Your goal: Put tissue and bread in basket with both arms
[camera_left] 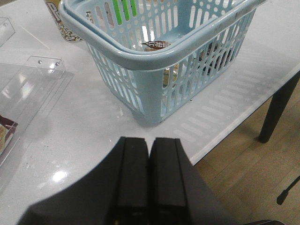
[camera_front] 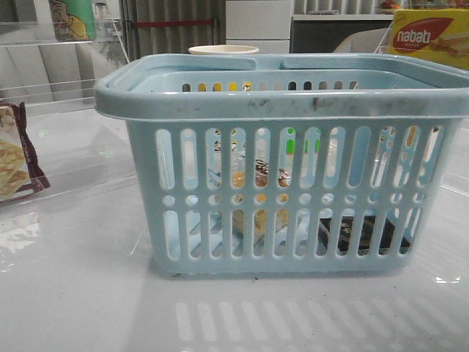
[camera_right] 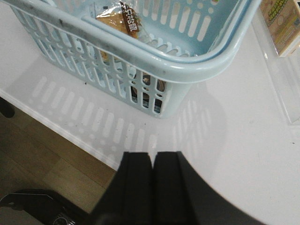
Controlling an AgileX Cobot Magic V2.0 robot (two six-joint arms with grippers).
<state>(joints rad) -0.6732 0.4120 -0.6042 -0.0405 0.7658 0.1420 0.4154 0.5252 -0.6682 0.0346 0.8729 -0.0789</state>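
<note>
- The basket (camera_front: 282,165) stands on a glossy white table (camera_front: 73,293), and both goods of the task appear to lie inside it; it serves as the landmark for everything else here.
- The bread (camera_right: 117,21), golden-brown in a clear bag with a dark label band, rests on the basket's floor, seen over the rim from the right wrist camera and through the slots in the front view.
- The tissue (camera_front: 363,233), a flat dark packet, lies low inside the basket, by the wall facing the front camera and toward the robot's right.
- The left gripper (camera_left: 149,176) hangs outside the basket, off one corner, over bare table; its two dark fingers are pressed together with nothing between them.
- The right gripper (camera_right: 153,183) hangs off another corner, near the table's edge, its fingers likewise closed together and empty.
- Judged from this, the loading looks finished; nothing appears left but for the arms to rest.
- Beyond the basket stands a pale paper cup (camera_front: 223,50); behind it to the right sits a yellow Nabati wafer box (camera_front: 431,35).
- Left of the basket lies a maroon-edged cracker packet (camera_front: 16,158) beside clear acrylic racks (camera_left: 33,79).
- Past the table's edge, wooden flooring (camera_left: 243,178) and a dark table leg (camera_left: 277,110) show.
</note>
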